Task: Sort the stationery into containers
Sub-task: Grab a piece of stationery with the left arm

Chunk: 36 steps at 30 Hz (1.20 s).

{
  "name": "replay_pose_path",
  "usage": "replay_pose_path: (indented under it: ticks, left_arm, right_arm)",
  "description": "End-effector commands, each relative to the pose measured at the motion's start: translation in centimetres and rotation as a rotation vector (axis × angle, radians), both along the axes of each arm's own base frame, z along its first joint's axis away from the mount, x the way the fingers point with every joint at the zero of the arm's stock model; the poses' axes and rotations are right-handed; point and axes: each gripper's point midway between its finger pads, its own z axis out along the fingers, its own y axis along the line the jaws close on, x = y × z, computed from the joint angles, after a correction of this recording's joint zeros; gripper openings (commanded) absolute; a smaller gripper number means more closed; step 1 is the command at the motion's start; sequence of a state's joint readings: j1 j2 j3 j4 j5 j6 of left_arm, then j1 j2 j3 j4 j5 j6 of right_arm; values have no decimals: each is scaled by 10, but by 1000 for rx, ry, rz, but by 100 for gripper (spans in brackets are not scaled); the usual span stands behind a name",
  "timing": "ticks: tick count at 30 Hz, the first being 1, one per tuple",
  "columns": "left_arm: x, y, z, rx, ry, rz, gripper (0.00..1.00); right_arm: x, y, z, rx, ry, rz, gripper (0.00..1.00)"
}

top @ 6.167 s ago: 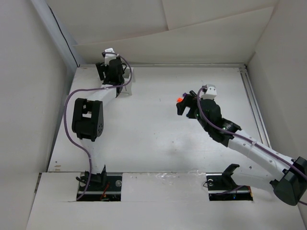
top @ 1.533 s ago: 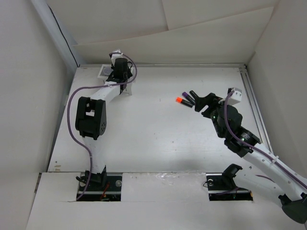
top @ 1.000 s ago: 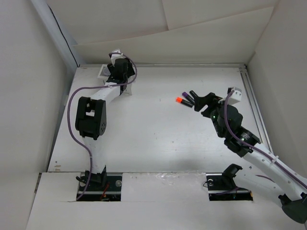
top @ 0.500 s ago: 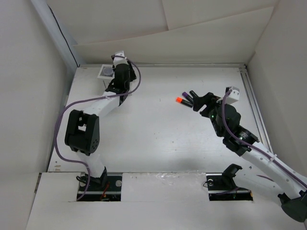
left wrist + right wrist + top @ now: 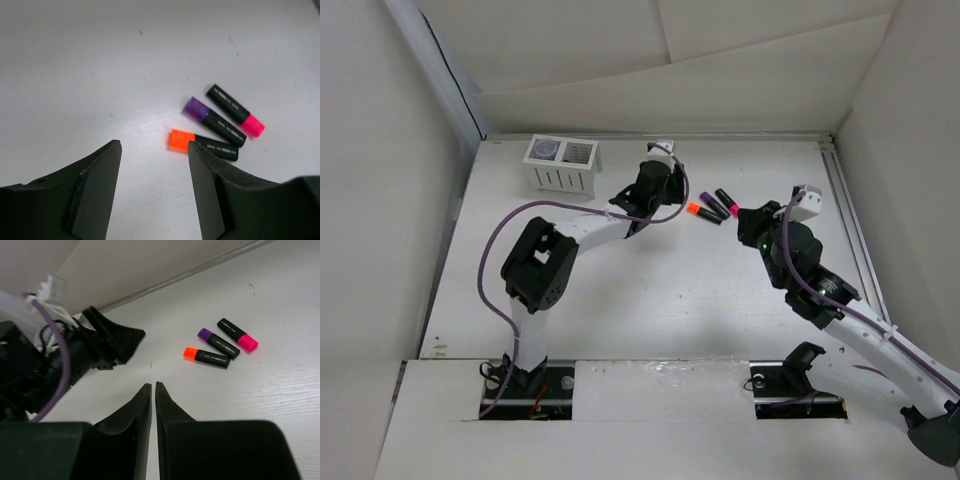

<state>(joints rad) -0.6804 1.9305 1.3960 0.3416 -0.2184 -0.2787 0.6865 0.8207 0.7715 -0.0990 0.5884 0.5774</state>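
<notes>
White tabletop (image 5: 620, 300), blank white walls. My right gripper (image 5: 153, 386) has just snapped together on nothing. Ahead of its tips lie three short black markers side by side: orange-capped marker (image 5: 202, 145), purple-capped marker (image 5: 214, 121), pink-capped marker (image 5: 235, 110). My left gripper (image 5: 155, 145) has swung over, jaws apart, with the orange one just beyond its right fingertip. The white slotted plastic organiser (image 5: 560, 178) sits well to the left of it. I judge the left arm fetches next.
</notes>
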Motion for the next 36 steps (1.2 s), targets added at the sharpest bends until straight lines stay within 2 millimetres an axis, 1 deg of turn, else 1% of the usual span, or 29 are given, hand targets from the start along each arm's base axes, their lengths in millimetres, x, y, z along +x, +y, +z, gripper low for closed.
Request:
replay_pose_path:
  ticks: [1,2,4,5,6,7,8,9,10,13,15,16,20,21,22,23,24,25,26,27,28,29,30,31,32,33,34,35,36]
  left_arm:
    - [-7,-20,-18,-115,111,-29,53]
    - [-12,-32,-32,-139,150,-60,55]
    - [-21,-45,-50,-173,208,-61,58]
    - [-20,-48,-51,-177,205,-41,59]
    - [-26,-57,-60,-177,217,-54,59]
    - [-24,-57,-61,-183,218,-39,59]
    - [-26,-67,-59,-196,217,-50,59]
    - [-24,-69,-69,-193,237,-42,59]
    - [-27,-75,-72,-187,244,-52,59]
    - [-25,-76,-74,-199,249,-36,60]
    - [-22,-77,-69,-210,231,-31,60]
    - [-22,-77,-76,-203,239,-30,60]
    - [-23,-70,-81,-195,234,-9,60]
    - [-22,-68,-78,-204,219,-2,59]
    - [-28,-63,-84,-195,228,0,59]
    - [-30,-61,-72,-210,212,-3,58]
    - [-33,-58,-69,-215,207,-5,58]
    - [-34,-57,-62,-234,187,-9,55]
    - [-41,-50,-69,-225,197,-7,54]
    - [-45,-49,-55,-246,179,-19,52]
    - [-44,-45,-50,-264,165,-22,51]
    - [-51,-40,-56,-250,173,-32,51]
    - [-55,-39,-46,-266,161,-46,49]
    - [-57,-37,-44,-263,151,-51,49]
    - [-65,-37,-47,-262,152,-62,48]
    - [-68,-36,-44,-262,145,-74,46]
    - [-75,-39,-35,-274,132,-90,45]
    - [-77,-40,-30,-279,113,-108,45]
    - [-81,-38,-34,-277,120,-116,45]
  right_arm:
    - [-1,-10,18,38,-57,-35,13]
    - [-1,-10,18,38,-57,-35,15]
    - [-1,-11,18,37,-57,-44,20]
    - [-1,-11,18,37,-57,-44,20]
    - [1,-10,15,30,-49,-44,21]
    - [1,-10,15,30,-49,-44,23]
    - [2,-9,13,24,-42,-44,24]
    - [2,-9,13,24,-42,-44,26]
    - [2,-9,13,24,-42,-44,28]
    - [4,-9,10,19,-34,-44,32]
    - [4,-9,10,19,-34,-44,33]
    - [4,-9,10,19,-34,-44,35]
    - [9,-9,4,14,-17,-54,40]
    - [13,-6,0,3,-3,-54,38]
    - [16,-7,-4,-2,7,-56,33]
    - [19,-6,-8,-7,21,-45,28]
    - [22,-6,-8,-6,25,-41,18]
    - [27,-3,-18,-22,53,-34,0]
    - [30,-2,-24,-22,70,-32,0]
    - [35,-4,-25,-21,78,-31,0]
    - [40,-1,-38,-42,110,-32,0]
    - [45,-4,-41,-48,121,-47,0]
    - [49,-7,-48,-59,140,-63,0]
    - [54,-8,-51,-65,151,-72,0]
    - [63,-7,-64,-83,188,-73,5]
    - [67,-5,-75,-90,220,-56,10]
    - [75,-11,-80,-90,240,-69,16]
    - [86,-9,-96,-104,286,-65,32]
    - [91,-9,-107,-120,316,-48,43]
